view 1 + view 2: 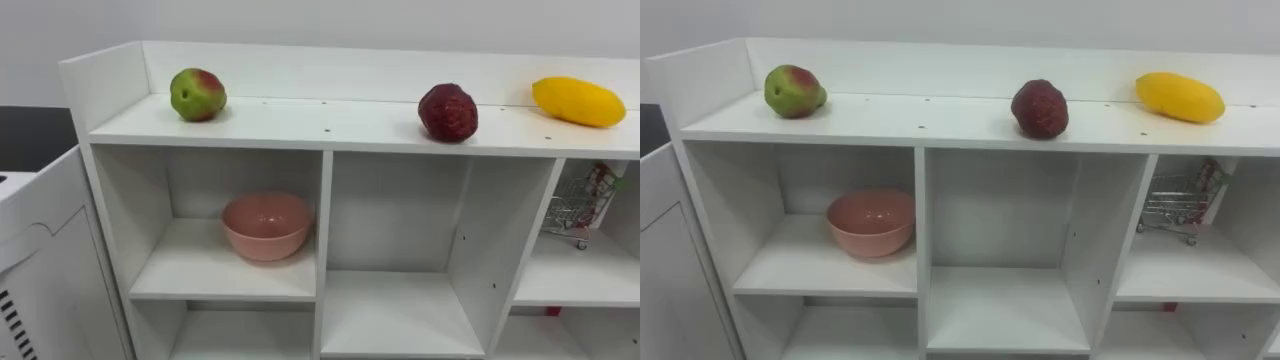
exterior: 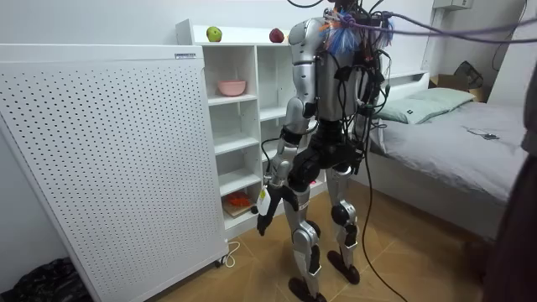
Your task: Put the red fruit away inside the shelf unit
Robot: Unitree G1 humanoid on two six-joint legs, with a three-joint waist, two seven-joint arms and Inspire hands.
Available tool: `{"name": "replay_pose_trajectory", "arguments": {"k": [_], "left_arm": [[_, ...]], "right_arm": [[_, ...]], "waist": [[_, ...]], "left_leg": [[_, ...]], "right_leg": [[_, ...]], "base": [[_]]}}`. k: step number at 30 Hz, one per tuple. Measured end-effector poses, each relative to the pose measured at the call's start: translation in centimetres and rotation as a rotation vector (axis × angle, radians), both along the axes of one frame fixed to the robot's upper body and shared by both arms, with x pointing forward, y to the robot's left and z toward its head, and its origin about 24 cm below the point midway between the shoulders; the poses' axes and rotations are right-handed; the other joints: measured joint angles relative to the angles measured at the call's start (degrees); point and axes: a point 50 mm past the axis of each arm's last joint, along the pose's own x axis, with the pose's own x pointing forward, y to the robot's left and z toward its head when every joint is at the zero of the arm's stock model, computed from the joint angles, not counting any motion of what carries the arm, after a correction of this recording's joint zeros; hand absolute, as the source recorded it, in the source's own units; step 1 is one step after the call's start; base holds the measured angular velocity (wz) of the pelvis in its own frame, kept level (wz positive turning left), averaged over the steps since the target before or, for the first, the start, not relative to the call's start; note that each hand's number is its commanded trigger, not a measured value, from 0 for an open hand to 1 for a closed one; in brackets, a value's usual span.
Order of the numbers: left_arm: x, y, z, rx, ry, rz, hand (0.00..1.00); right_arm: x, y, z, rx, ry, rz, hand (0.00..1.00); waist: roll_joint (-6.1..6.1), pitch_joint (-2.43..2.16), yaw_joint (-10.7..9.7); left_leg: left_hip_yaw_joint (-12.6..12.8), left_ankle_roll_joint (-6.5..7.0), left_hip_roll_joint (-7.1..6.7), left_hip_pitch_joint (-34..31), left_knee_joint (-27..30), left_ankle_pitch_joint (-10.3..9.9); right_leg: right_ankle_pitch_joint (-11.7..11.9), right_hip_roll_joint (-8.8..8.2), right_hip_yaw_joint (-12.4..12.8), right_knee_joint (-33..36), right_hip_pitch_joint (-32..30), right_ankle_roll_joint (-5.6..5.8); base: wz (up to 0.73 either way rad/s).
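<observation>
Three fruits lie on the top board of the white closet [image 1: 330, 128], well apart from one another. In the eye view a green fruit with a red blush [image 1: 198, 94] sits at ten o'clock, near the closet's raised left side wall. A dark red fruit [image 1: 448, 112] sits at one o'clock, above the middle column and close to the board's front edge. A long yellow fruit [image 1: 579, 101] lies on its side at two o'clock, toward the back wall.

In the upper left compartment, at eight o'clock, a pink bowl [image 1: 267, 225] stands upright on its shelf. The middle compartment holds nothing that can be seen. In the right compartment, at three o'clock, there is a small wire cart [image 1: 580, 205]. Its top is hidden by the top board and its left part by the divider, so what it carries cannot be made out. A red scrap [image 1: 550, 311] below it is too cut off to identify.

In the room view the robot stands upright facing the closet, with a bed [image 2: 470, 138] at three o'clock and a white perforated panel [image 2: 109, 168] at nine o'clock. Its left hand [image 2: 263, 207] hangs low beside its thigh. It holds no fruit, and whether its fingers are apart or together cannot be told. Something orange [image 2: 239, 200] lies on a low shelf, too small to name.
</observation>
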Motion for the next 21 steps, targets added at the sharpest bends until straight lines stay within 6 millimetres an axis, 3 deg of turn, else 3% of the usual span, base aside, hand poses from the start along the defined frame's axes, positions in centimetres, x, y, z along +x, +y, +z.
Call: {"name": "replay_pose_trajectory", "arguments": {"k": [16, 21], "left_arm": [[0.6, 0.0, 0.0, 0.004, -0.041, -0.010, 0.00], [1.4, -0.2, 0.1, 0.016, -0.112, -0.013, 0.00]], "right_arm": [[0.2, -0.5, 0.1, -0.054, -0.030, -0.074, 0.00], [2.3, -0.7, 0.8, -0.107, -0.151, -0.111, 0.00]], "waist": [[1.19, 0.30, 0.09], [1.15, 0.44, 0.02]], "left_leg": [[-0.04, 0.00, -0.03, 0.06, -0.43, 0.01], [0.49, 0.01, -0.04, 0.24, -0.18, 0.02]], "right_leg": [[0.00, 0.02, 0.46, 0.05, -0.03, 0.00], [0.00, -0.01, 0.92, 0.04, -0.12, 0.00]], "base": [[0.00], [-0.06]]}}
